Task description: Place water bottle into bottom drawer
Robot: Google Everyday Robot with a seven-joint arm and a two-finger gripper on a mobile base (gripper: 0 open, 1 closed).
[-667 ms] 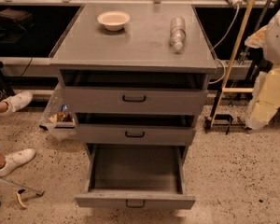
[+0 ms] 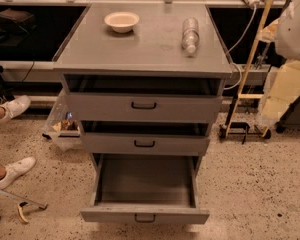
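The water bottle lies on its side on the grey cabinet top, near the right rear, cap towards the front. The bottom drawer is pulled out wide and its inside looks empty; its front with the black handle is at the lower edge of the view. My gripper is partly out of view. Only white and cream arm and gripper parts show at the right edge, apart from the bottle and the cabinet.
A cream bowl stands at the cabinet top's left rear. The top drawer and middle drawer are slightly open. A person's white shoes are at the left, a clear bin beside the cabinet, and a yellow pole and cart at the right.
The arm parts at the right edge have shifted slightly upward. The bottle, bowl and drawers have not moved.
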